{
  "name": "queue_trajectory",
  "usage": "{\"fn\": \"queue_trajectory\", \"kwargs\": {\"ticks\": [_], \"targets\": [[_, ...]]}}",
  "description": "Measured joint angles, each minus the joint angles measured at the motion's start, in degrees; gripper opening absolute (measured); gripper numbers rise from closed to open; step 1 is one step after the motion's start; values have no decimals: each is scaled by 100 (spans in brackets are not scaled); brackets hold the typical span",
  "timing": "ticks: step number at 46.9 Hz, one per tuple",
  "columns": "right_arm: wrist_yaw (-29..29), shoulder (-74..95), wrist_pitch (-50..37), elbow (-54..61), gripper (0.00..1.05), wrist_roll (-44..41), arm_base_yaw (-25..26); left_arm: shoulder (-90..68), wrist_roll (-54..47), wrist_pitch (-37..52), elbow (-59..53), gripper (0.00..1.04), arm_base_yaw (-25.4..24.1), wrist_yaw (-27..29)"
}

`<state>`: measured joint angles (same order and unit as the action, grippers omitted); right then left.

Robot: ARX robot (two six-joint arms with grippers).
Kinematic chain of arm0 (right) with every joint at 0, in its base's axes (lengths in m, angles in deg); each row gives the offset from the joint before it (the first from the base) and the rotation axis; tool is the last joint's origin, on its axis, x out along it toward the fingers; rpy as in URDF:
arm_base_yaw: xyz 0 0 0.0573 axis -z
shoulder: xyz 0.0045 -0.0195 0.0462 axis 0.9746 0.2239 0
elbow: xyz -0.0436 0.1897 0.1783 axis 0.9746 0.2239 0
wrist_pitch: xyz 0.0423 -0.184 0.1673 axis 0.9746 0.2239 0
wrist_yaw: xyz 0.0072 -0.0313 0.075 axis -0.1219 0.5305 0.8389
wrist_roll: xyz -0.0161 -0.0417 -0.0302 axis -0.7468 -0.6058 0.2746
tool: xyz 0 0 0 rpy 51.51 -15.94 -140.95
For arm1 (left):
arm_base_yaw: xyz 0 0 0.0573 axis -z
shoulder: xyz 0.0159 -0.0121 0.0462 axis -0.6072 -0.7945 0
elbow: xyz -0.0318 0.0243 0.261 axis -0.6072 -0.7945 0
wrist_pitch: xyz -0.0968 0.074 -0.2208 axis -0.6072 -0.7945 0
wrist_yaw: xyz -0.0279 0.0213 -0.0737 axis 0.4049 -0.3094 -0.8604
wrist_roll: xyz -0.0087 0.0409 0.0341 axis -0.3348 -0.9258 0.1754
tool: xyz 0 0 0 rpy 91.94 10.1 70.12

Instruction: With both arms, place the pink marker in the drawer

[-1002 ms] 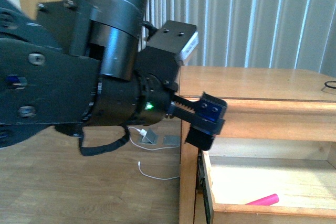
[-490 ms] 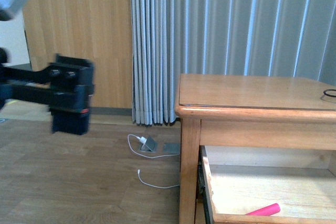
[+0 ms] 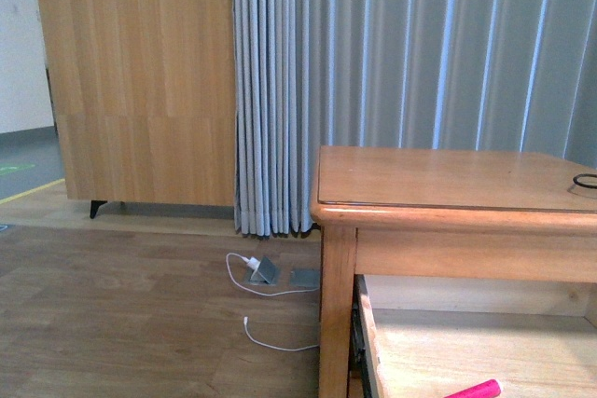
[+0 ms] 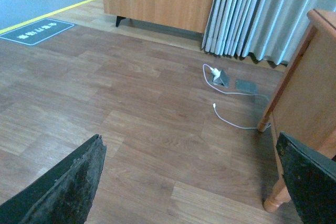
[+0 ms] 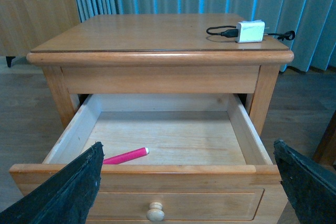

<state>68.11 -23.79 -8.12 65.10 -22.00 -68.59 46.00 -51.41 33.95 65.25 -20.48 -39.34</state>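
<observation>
While pink marker [image 5: 126,156] lies in drawer [image 5: 157,170] beyond wide-spread right fingers [image 5: 68,192], left fingers [image 4: 68,187] wide, empty.

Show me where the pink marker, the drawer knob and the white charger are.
pink marker [image 5: 126,156]: right wrist view, middle of its barrel.
drawer knob [image 5: 155,212]: right wrist view, its round front.
white charger [image 5: 250,31]: right wrist view, its front face.

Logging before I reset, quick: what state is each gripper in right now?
Left gripper: open, holding nothing.
Right gripper: open, holding nothing.
</observation>
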Motion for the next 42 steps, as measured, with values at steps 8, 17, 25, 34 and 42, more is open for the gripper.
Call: {"fn": "queue_trajectory", "kwargs": {"ticks": [8, 17, 25, 34, 42], "targets": [[-2, 0, 0, 0, 96, 0, 0, 52, 153, 0, -24, 99, -2, -9], [-2, 0, 0, 0, 96, 0, 0, 361, -378, 348, -337, 79, -463, -1655], [0, 0, 0, 0, 96, 0, 0, 763, -623, 293, -649, 50, -807, -2212], [0, 0, 0, 0, 96, 0, 0, 1213, -695, 79, -892, 16, -1333, -2883], [-2, 0, 0, 0, 96, 0, 0, 1552, -713, -103, -1029, 4, -1670, -3042]]}}
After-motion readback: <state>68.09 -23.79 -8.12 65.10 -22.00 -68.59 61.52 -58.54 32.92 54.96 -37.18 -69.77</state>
